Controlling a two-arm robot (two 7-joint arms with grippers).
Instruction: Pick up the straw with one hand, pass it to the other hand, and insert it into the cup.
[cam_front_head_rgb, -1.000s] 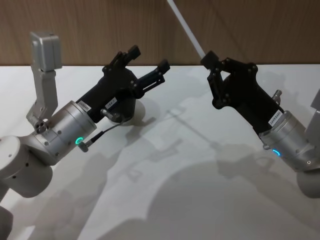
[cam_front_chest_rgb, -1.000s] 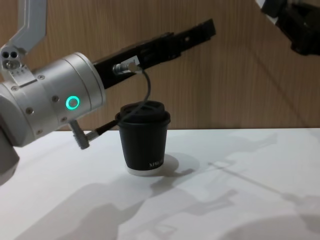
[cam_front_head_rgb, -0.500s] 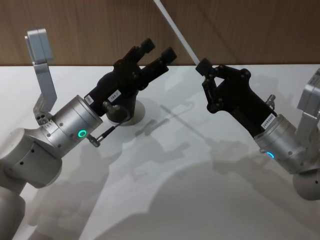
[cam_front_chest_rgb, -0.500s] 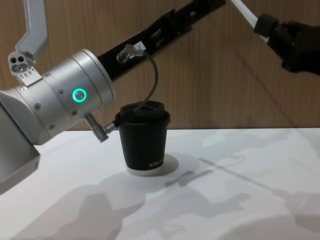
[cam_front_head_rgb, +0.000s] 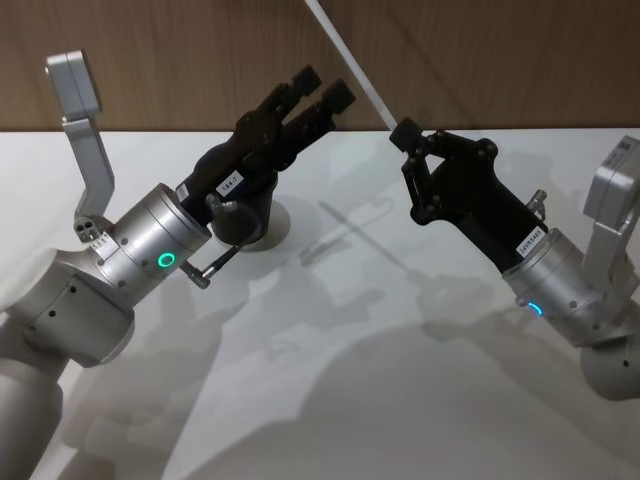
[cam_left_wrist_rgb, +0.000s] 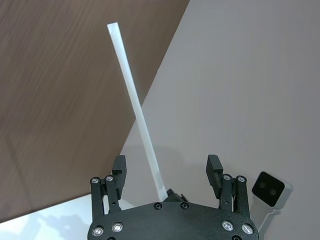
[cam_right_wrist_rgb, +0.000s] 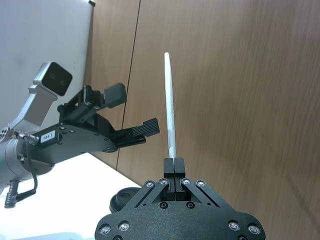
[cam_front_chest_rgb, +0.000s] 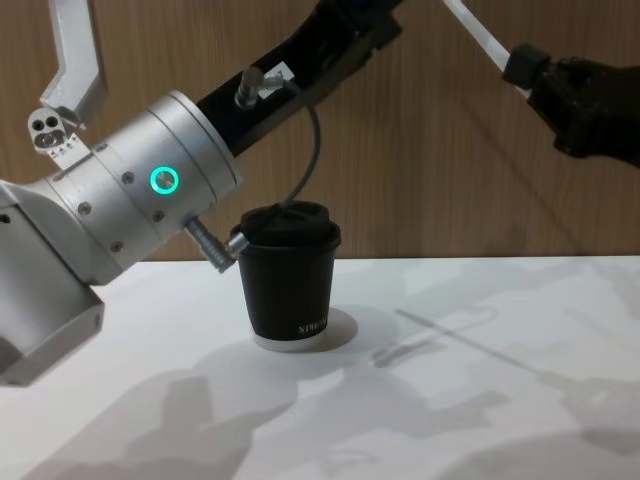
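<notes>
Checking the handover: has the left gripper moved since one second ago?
Yes. The left gripper rose higher against the wooden wall, nearer the straw.

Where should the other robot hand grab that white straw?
Probably the bare middle of the straw, above the right gripper pinching its lower end. The open left gripper faces it from the robot's left, so come in from that side, a finger on each side of the thin shaft.

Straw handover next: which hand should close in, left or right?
Left. The left hand is open and raised near the straw, while the right hand pinches the straw's lower end; the left likely just needs to reach its free shaft.
</notes>
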